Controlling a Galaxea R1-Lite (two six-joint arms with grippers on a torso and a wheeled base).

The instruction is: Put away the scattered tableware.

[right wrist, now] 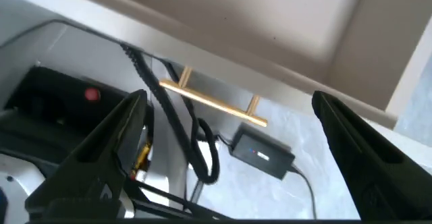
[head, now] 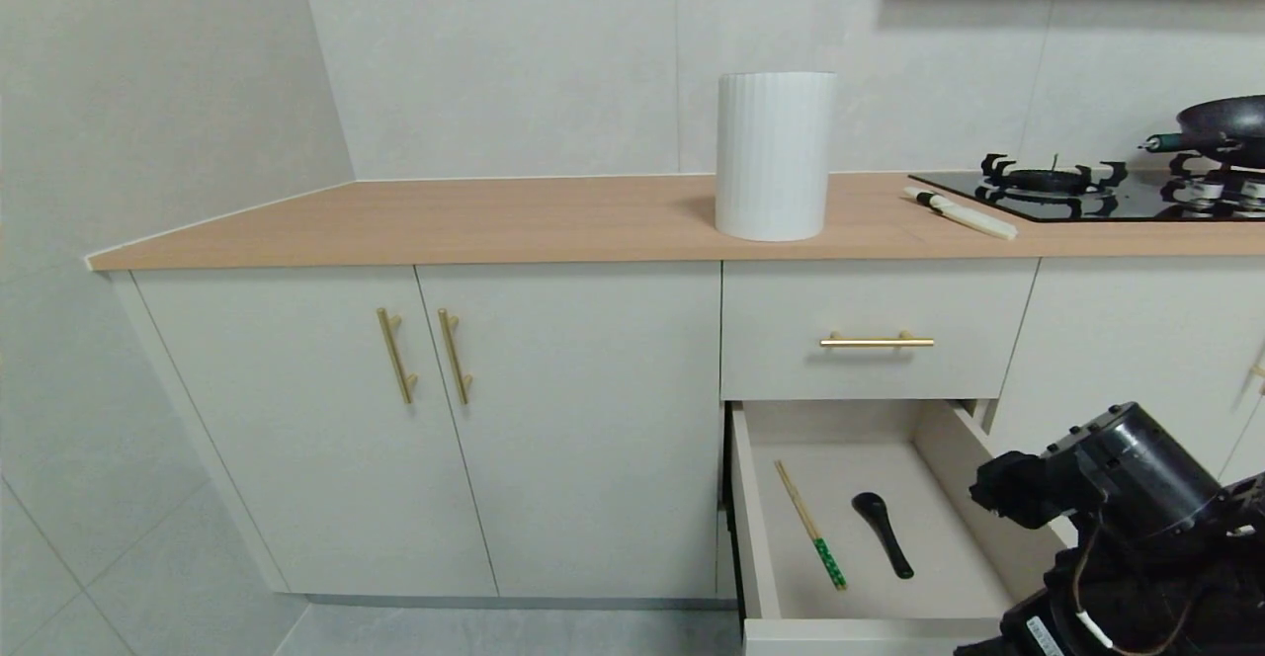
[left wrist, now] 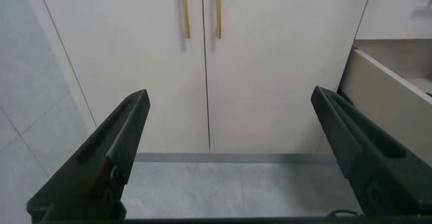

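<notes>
Both arms' jaws are standing wide apart and gripping nothing. The left jaws are idling in front of the cabinet doors (left wrist: 202, 48), and the right jaws are hanging low by the drawer handle (right wrist: 212, 104), which I'd guess leaves them ready for another pick. At five o'clock in the head view, the open drawer (head: 756, 537) is housing the chopsticks (head: 810, 539) and black spoon (head: 883, 533), lying side by side but apart. At one o'clock from it, a white utensil (head: 961, 213) is waiting on the bench (head: 494, 221) beside the stove (head: 1087, 192); it is probably the next piece to collect
</notes>
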